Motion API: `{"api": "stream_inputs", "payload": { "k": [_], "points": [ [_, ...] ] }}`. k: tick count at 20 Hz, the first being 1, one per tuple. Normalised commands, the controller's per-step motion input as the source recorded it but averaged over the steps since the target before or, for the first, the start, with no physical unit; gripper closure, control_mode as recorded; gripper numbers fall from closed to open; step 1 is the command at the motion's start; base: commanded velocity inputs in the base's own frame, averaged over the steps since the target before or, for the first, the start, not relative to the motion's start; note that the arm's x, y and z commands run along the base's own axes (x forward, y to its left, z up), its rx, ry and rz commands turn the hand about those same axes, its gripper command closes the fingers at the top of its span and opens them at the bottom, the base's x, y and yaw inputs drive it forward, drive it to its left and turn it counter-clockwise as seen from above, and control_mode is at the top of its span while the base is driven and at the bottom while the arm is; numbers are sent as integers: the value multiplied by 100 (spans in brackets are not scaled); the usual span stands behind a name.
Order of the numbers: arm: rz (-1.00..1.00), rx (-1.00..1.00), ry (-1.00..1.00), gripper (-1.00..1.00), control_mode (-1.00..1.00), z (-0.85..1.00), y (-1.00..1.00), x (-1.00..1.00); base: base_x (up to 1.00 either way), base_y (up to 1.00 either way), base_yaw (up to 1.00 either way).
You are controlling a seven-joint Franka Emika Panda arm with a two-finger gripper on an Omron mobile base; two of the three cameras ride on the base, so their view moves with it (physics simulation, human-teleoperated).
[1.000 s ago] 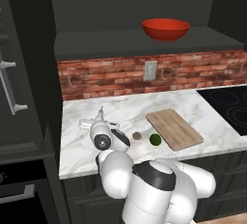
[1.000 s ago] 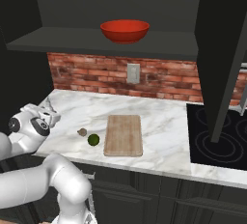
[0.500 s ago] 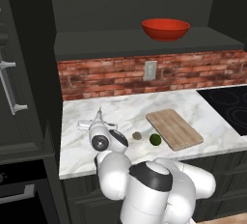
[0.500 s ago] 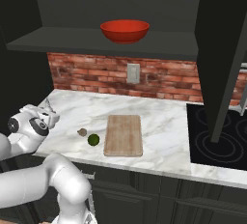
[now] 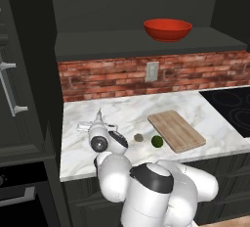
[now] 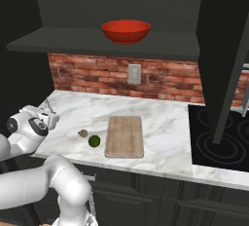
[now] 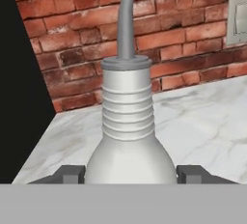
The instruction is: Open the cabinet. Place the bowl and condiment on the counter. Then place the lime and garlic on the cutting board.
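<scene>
Right at the middle of the hand view stands the condiment (image 7: 128, 136), a white pear-shaped bottle with a ribbed neck and a thin grey nozzle rising to the top edge; its wide body sits between the two dark fingertips (image 7: 67, 175) low in the frame, one at each flank, close against its sides, so the gripper (image 7: 129, 175) looks closed around the bottle's base, though actual contact at the pads cannot be told. In the left base view the gripper (image 5: 97, 123) is at centre left, low over the counter (image 5: 127, 113), with the condiment (image 5: 99, 117) showing as a thin nozzle poking up from it. In the right base view the gripper (image 6: 46, 113) lies at the left edge of the marble counter (image 6: 165, 127), with the nozzle of the condiment (image 6: 47, 104) just visible above it. Further toward the centre of that frame lie the garlic (image 6: 83, 133) and, just beside it, the lime (image 6: 94, 141), both on the marble and just left of the cutting board (image 6: 124, 136), which is bare. In the left base view the garlic (image 5: 139, 137), lime (image 5: 157, 141) and cutting board (image 5: 176, 130) sit right of the gripper, apart from it. Above, in the open cabinet (image 6: 112, 42), the red bowl (image 6: 125, 30) rests on the shelf at upper centre; the left base view has the bowl (image 5: 167, 29) at upper right.
</scene>
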Motion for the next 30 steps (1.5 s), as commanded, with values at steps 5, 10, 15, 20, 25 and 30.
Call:
{"api": "stream_inputs", "payload": {
  "k": [5,10,15,20,25,30],
  "points": [
    [0,0,0,-100,-100,-18,0,0,0,0,0],
    [0,0,0,-100,-100,-6,0,-10,0,0,0],
    [0,1,0,-100,-100,0,0,-47,0,0,0],
    [0,4,0,-100,-100,12,0,-49,0,0,0],
    [0,14,-1,-100,-100,87,5,-46,0,0,0],
    [0,14,0,-100,-100,96,1,-46,0,0,0]
  ]
}}
